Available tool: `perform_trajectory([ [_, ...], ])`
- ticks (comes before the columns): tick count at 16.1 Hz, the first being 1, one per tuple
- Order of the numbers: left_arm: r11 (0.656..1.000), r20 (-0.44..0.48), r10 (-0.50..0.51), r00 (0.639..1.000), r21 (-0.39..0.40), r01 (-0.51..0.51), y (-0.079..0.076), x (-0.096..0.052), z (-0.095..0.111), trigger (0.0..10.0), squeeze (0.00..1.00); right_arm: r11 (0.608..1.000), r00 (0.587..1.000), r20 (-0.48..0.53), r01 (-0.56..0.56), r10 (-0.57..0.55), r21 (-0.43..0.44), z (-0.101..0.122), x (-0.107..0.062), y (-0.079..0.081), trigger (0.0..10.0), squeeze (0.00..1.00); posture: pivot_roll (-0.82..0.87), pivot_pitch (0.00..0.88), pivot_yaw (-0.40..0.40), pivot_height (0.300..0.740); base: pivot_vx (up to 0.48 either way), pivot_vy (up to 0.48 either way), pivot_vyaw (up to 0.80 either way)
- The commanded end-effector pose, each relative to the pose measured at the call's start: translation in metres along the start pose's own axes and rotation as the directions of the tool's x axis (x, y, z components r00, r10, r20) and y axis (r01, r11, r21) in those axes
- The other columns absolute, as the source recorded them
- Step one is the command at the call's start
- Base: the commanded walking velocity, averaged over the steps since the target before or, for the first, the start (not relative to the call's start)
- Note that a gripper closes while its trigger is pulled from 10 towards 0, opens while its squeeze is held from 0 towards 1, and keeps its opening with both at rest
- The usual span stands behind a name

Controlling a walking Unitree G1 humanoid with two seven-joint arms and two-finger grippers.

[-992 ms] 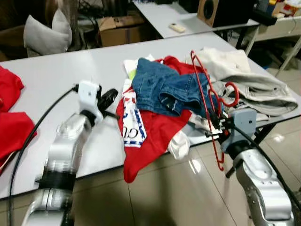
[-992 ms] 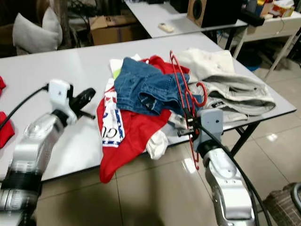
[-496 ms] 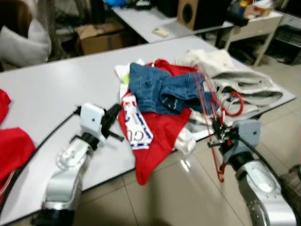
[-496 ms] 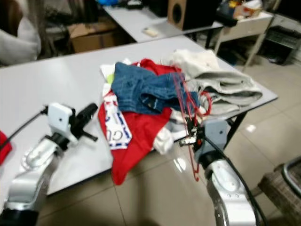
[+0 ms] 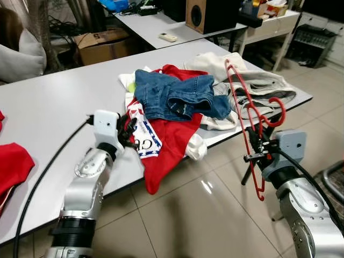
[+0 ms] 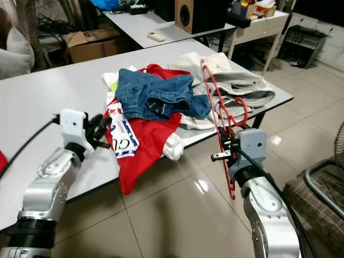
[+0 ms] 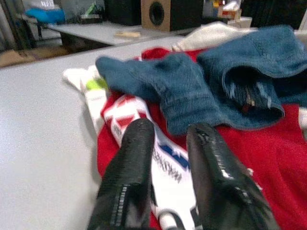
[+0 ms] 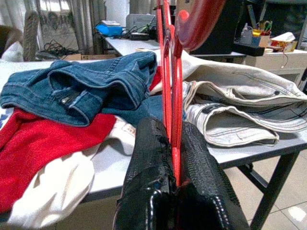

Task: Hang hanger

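The right gripper (image 5: 256, 151) pinches the red hanger (image 5: 250, 115) right of the table (image 5: 48, 102); the left gripper (image 5: 128, 131), slightly parted, holds nothing.

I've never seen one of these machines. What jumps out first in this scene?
A red hanger, pinched upright in the right gripper just off the table's near edge. Next, the heap on the table: blue denim over a red garment, with the left gripper beside it.

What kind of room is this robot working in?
Probably a workroom or lab rather than a lived-in home: plain grey folding tables, a loudspeaker and cardboard box behind, glossy tile floor, clothes heaped for practice.
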State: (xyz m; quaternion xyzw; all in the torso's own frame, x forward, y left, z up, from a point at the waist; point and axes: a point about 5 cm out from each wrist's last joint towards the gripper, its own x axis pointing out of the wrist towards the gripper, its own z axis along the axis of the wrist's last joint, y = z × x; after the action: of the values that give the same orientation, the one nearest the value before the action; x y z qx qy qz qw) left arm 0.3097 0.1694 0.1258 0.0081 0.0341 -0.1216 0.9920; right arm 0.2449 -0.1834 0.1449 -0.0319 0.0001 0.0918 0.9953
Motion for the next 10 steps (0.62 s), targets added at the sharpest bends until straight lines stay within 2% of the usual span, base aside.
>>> perform_trajectory([
  [1,1.000,-0.038,-0.003,0.999,-0.015,0.002,-0.0034,-0.0006,-0.0073,10.0,1.00,1.000,1.000,0.001,-0.024,0.024,-0.004,0.0041,-0.0003,0.0008,10.0,0.00,-0.16,0.000,0.042,0.740,0.000,0.000,0.00],
  [8,1.000,-0.069,0.016,0.997,-0.023,-0.018,-0.0039,-0.0027,-0.0131,10.0,1.00,0.998,0.997,-0.047,-0.062,0.062,-0.003,-0.0033,-0.0006,0.0045,10.0,0.00,-0.14,0.000,0.026,0.740,0.000,0.000,0.00],
  [10,0.999,-0.066,-0.027,0.997,-0.034,0.025,-0.0112,-0.0058,-0.0128,10.0,1.00,1.000,0.999,-0.034,-0.029,0.030,0.009,-0.0008,-0.0042,0.0010,10.0,0.00,-0.14,0.000,0.034,0.740,0.000,0.000,0.00],
])
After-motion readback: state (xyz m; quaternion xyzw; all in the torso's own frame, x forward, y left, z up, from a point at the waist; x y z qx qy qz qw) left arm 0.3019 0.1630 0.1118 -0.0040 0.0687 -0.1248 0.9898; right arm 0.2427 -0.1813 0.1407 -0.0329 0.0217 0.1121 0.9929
